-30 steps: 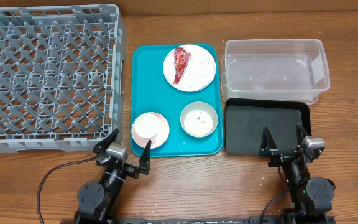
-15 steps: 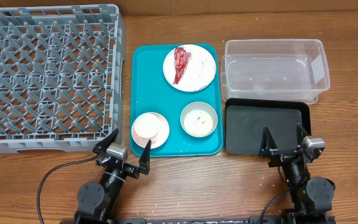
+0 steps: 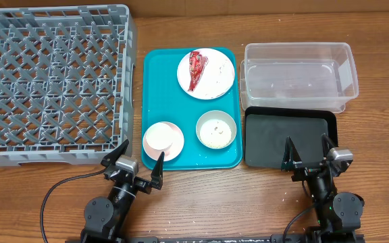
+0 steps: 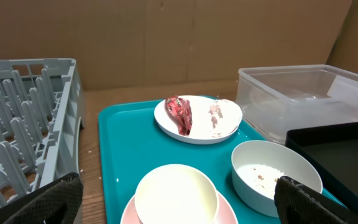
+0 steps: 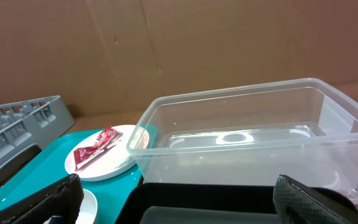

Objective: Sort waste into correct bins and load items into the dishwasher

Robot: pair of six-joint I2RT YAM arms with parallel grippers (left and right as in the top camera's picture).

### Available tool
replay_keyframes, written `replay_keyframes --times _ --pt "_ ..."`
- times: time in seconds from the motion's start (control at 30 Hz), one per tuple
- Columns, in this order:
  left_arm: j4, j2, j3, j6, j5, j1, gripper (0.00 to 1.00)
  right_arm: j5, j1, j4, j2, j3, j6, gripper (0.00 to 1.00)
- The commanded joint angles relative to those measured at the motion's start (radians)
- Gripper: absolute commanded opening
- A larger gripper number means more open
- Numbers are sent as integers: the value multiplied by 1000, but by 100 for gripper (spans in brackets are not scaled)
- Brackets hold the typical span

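Overhead: left gripper is spread wide and empty at the near-left corner of the teal tray. Stacked bowl, on a pink base, sits just past its fingertips. Bowl with grains is at the tray's near right. Plate with red wrapper is at its far right. Dish rack lies left of the tray, with a thin strip of table between them. Right gripper is also spread and empty, over the near edge of the black tray, which lies just right of the teal tray. Clear tub sits right behind the black tray.

Left wrist: fingers frame the view. The stacked bowl is centred between them and close. The grain bowl is front right and the plate further back. The rack wall runs along the tray's left edge.

Right wrist: jaws stand wide apart. The black tray is directly below and the tub wall straight ahead. The plate with wrapper is off to the left on the teal tray.
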Motion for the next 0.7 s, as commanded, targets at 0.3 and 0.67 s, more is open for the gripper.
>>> replay_keyframes --times 0.3,0.67 --pt "-5 -4 -3 -13 -6 4 100 1 -3 25 -12 -10 -3 100" --pt "130 -4 18 -210 2 6 100 -219 -3 73 -12 9 141 100"
